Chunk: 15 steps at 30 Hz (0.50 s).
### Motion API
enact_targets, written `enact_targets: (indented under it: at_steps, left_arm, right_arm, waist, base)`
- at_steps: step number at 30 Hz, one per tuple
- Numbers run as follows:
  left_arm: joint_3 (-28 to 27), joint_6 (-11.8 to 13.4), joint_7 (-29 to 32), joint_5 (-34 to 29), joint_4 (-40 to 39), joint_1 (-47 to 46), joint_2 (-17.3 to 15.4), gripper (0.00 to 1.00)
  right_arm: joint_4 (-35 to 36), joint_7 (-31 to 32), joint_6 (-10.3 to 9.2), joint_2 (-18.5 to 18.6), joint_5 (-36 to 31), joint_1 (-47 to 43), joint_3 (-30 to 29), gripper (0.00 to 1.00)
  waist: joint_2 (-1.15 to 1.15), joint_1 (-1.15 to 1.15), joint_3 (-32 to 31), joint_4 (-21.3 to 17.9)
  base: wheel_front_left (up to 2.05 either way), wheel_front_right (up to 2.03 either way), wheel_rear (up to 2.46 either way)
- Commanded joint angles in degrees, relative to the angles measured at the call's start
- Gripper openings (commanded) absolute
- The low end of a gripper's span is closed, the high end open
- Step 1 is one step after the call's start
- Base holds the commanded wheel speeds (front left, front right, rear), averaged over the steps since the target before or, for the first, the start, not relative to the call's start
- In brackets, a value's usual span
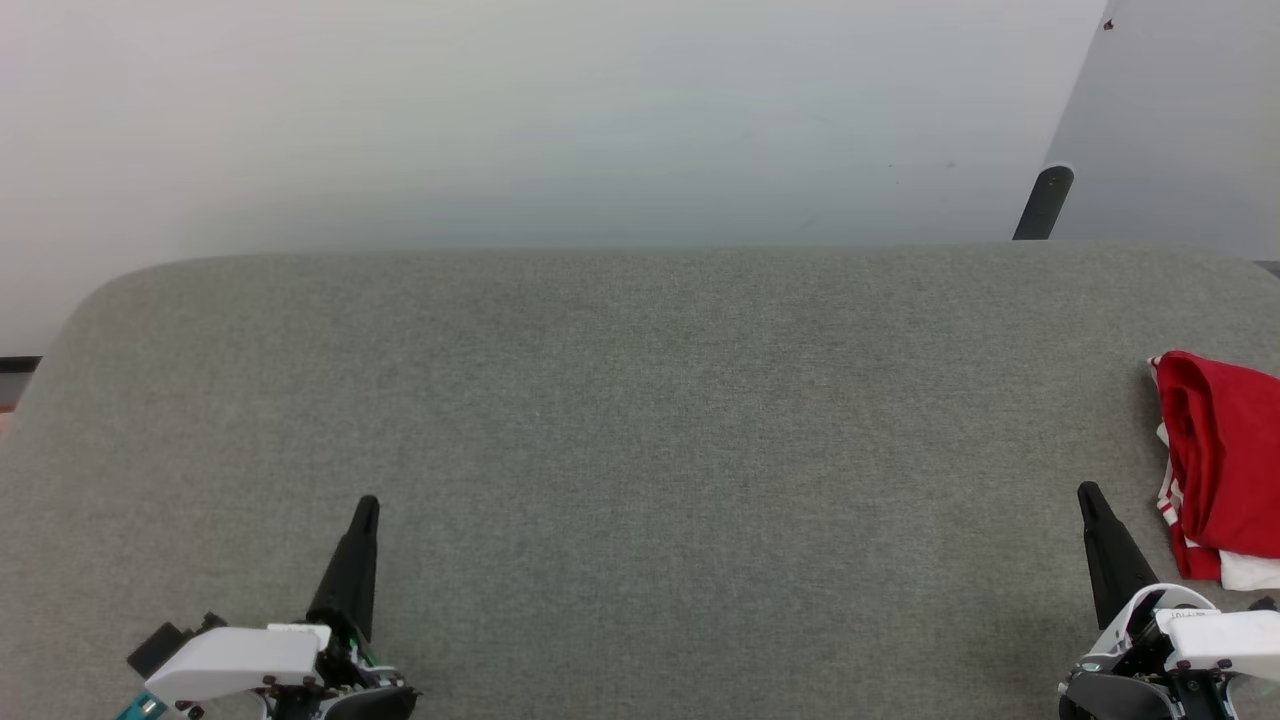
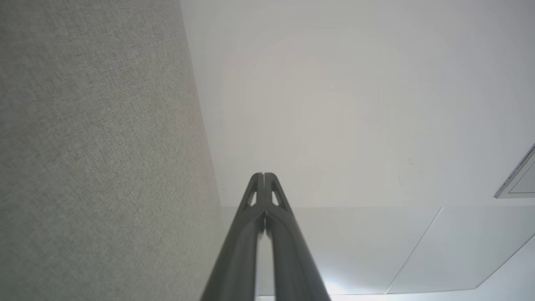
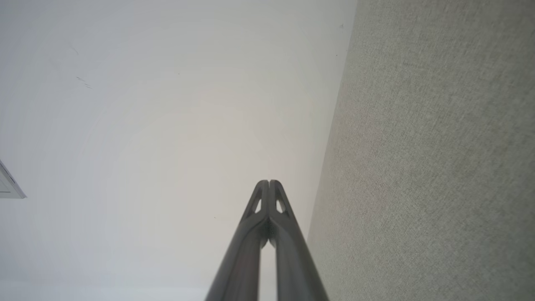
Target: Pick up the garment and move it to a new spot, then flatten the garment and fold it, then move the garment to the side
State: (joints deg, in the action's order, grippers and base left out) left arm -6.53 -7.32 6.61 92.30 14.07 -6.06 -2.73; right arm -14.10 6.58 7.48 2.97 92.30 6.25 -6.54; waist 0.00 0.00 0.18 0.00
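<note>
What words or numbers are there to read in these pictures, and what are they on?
None can be read.
The garment: folded at the table's right edge, showing plain red cloth and red-white striped trim, no lettering.
White casing behind the right gripper: tiny dark marks, too small to read.

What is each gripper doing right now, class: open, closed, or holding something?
Left gripper: closed, holding nothing.
Right gripper: closed, holding nothing.
</note>
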Motion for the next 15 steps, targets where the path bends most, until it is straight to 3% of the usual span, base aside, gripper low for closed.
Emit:
enact_targets:
  at_steps: [1, 15]
  left_arm:
    - [-0.1, -0.3, 0.1, 0.2, 0.0, -0.6, -0.1, 0.0]
    - [-0.1, -0.3, 0.1, 0.2, 0.0, -0.6, -0.1, 0.0]
  right_arm:
    - [0.0, 0.1, 0.02, -0.2, 0.2, 0.2, 0.0, 0.0]
    - [0.0, 0.1, 0.02, -0.2, 0.2, 0.2, 0.0, 0.0]
  waist:
    - [0.0, 0.0, 0.0, 0.0]
    - [0.0, 0.0, 0.0, 0.0]
  base:
    - [0.0, 0.0, 0.0]
    - [0.0, 0.0, 0.0]
